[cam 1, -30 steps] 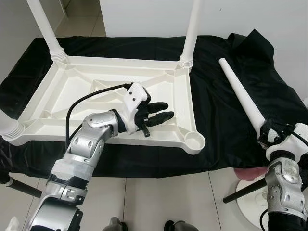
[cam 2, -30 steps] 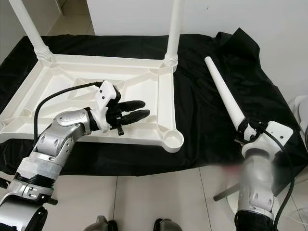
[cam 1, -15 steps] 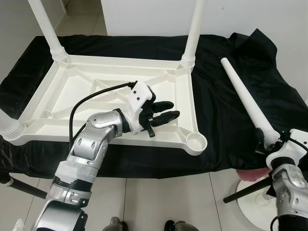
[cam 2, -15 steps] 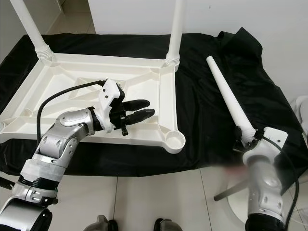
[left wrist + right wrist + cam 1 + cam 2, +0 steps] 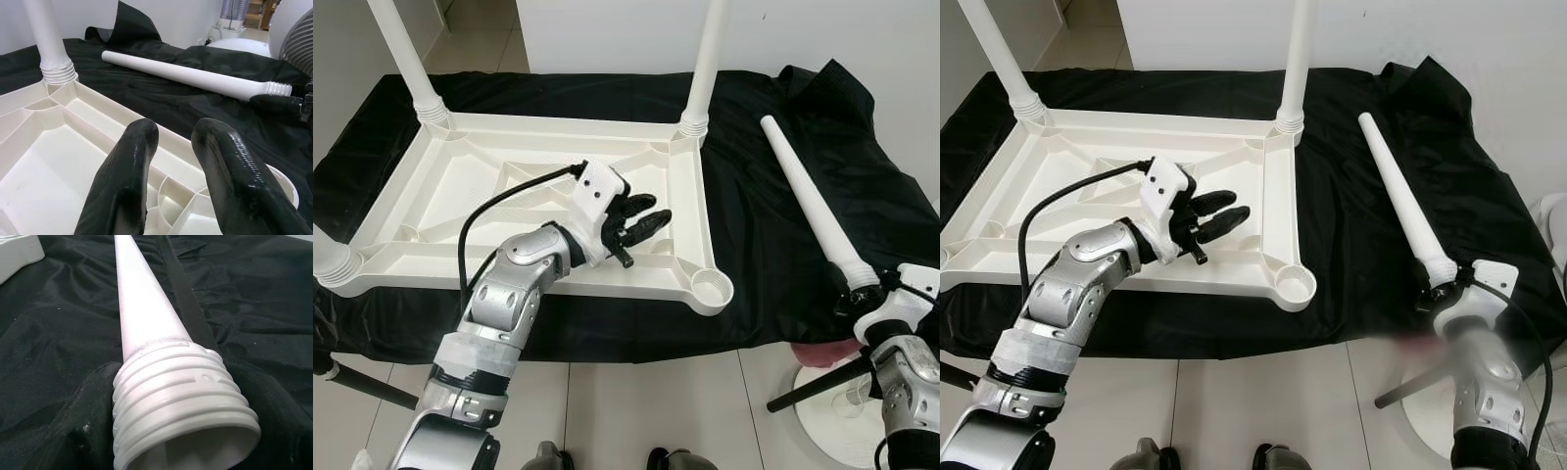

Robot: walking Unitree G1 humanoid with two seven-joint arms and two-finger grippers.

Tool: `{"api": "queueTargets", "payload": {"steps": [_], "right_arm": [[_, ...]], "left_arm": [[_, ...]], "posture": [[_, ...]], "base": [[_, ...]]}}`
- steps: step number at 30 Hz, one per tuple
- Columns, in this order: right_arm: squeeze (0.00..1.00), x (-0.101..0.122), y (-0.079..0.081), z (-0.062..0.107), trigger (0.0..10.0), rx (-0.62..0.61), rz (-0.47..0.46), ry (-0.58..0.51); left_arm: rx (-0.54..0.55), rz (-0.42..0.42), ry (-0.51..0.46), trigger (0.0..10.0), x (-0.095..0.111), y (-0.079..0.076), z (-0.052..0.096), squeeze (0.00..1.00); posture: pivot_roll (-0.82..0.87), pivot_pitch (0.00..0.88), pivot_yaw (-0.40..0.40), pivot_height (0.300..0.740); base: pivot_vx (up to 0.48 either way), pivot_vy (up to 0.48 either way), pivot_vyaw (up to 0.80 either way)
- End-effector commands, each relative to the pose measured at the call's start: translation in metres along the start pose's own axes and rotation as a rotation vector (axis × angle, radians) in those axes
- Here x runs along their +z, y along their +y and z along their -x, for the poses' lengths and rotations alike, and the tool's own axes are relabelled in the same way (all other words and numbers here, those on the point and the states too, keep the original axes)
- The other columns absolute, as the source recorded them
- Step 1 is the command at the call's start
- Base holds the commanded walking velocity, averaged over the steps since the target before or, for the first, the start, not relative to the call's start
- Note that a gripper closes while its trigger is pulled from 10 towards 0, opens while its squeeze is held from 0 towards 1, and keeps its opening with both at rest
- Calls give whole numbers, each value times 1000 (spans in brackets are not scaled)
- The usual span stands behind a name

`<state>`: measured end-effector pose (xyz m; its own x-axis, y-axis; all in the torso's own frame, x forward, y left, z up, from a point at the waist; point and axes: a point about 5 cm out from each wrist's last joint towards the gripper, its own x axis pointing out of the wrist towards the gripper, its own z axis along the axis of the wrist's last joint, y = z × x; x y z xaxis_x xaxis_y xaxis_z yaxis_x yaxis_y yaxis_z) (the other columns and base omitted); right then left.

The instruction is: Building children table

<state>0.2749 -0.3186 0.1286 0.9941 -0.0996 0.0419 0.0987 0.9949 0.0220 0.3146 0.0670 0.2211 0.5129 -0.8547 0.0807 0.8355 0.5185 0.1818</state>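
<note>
A white plastic tabletop (image 5: 460, 181) lies upside down on a black cloth. Two white legs stand in its far corners (image 5: 705, 59) and a third is at the near left corner (image 5: 328, 257). The near right socket (image 5: 710, 287) is bare. A loose white leg (image 5: 808, 201) lies on the cloth to the right. Its threaded end sits between the fingers of my right gripper (image 5: 862, 294), which is shut on it (image 5: 181, 396). My left gripper (image 5: 656, 211) hovers open over the tabletop's right ribs, holding nothing (image 5: 176, 132).
The black cloth (image 5: 754, 245) covers the whole work surface and hangs over its near edge. A white round fan base (image 5: 827, 406) with a black rod (image 5: 813, 385) stands on the tiled floor at the lower right. A white wall runs behind.
My left gripper has lifted a little and turned its fingers toward the far right. My right arm has sunk lower and nearer, staying at the leg's threaded end.
</note>
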Motion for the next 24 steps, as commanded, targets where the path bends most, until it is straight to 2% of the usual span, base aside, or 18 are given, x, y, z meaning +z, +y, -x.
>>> {"api": "queueTargets", "payload": {"steps": [1,8,9,13,16,23,24], "right_arm": [[0,-9,3,1,0,41,-14,37],[0,-15,11,-3,0,62,-56,39],[0,-17,17,-5,10000,66,-68,44],[0,-22,31,-10,10000,102,-112,65],[0,-22,43,-12,10000,169,-104,65],[0,-25,43,-13,10000,193,-88,71],[1000,-24,43,-14,10000,197,-72,65]], "left_arm": [[23,9,15,10000,-4,-1,2,0],[56,2,5,10000,-4,-2,2,0],[60,1,2,10000,-5,-3,2,0],[64,-2,0,10000,-5,-4,0,0],[67,-6,-1,10000,-5,-4,-1,0],[73,-3,-4,10000,-4,-3,-2,0],[74,-4,-5,10000,-4,-3,-2,0]], "posture": [[-52,129,11,740],[-52,119,6,740],[-55,115,4,740],[-57,112,4,740],[-57,111,4,740],[-54,107,1,740],[-51,105,-1,740]], "base": [[0,0,0],[0,0,0],[0,0,0],[0,0,0],[0,0,0],[0,0,0],[0,0,0]]}}
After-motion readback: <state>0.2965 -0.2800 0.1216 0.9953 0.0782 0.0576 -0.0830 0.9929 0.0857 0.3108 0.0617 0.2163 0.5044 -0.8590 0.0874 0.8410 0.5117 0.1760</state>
